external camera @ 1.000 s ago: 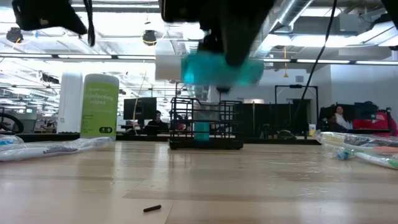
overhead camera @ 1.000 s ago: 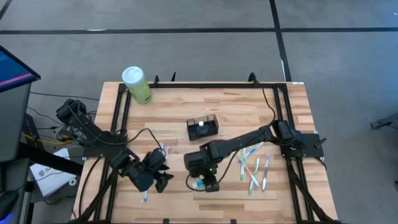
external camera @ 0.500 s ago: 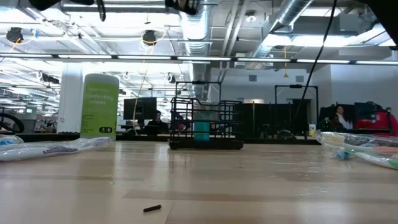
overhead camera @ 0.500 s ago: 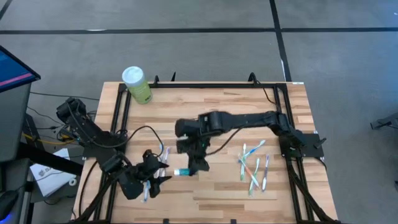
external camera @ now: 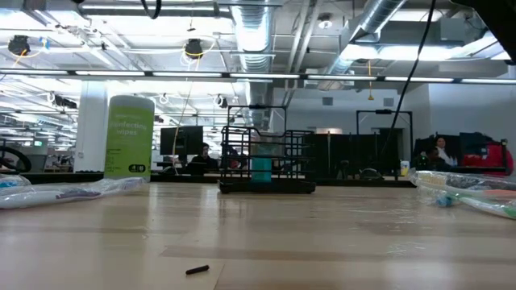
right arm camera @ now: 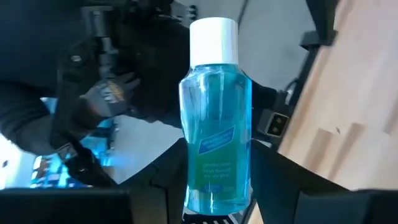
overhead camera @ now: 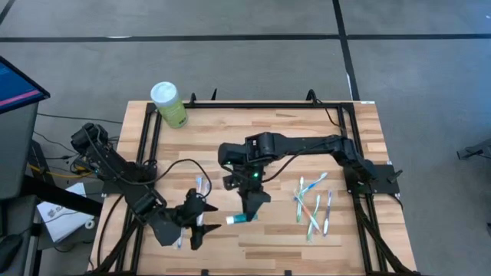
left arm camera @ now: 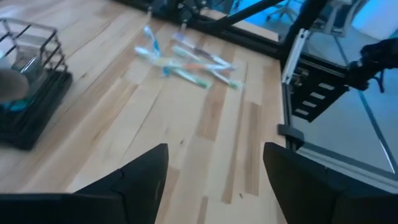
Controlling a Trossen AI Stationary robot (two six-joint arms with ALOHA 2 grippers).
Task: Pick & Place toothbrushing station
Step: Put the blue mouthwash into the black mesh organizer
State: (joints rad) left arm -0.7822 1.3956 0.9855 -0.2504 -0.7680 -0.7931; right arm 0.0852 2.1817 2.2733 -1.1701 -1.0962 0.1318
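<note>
The black wire-mesh caddy (external camera: 266, 161) stands on the wooden table with a teal bottle inside it. In the high view my right arm hides it; the left wrist view shows it (left arm camera: 28, 106). My right gripper (overhead camera: 247, 208) is shut on a blue mouthwash bottle (overhead camera: 240, 219) with a white cap, above the table's middle front. My left gripper (overhead camera: 196, 224) is open and empty near the front left, its fingers apart in its wrist view (left arm camera: 214, 155). My right gripper pinches the bottle's lower body (right arm camera: 214, 186) between its two fingers. The bottle lies across the fingers, and its white cap (right arm camera: 213, 38) sticks out to one side. In the high view it is about level, cap toward the table's left, lifted clear of the table.
Several loose toothbrushes (overhead camera: 313, 203) lie at the right. Wrapped toothbrushes (overhead camera: 199, 186) lie by my left gripper. A green canister with a white lid (overhead camera: 169, 103) stands at the far left corner. A small dark piece (external camera: 197, 270) lies near the front edge.
My right gripper has risen with the bottle, up out of the low view. It went toward the table's left and far side, then came back a little toward the near edge. My left gripper has shifted a little toward the near edge.
</note>
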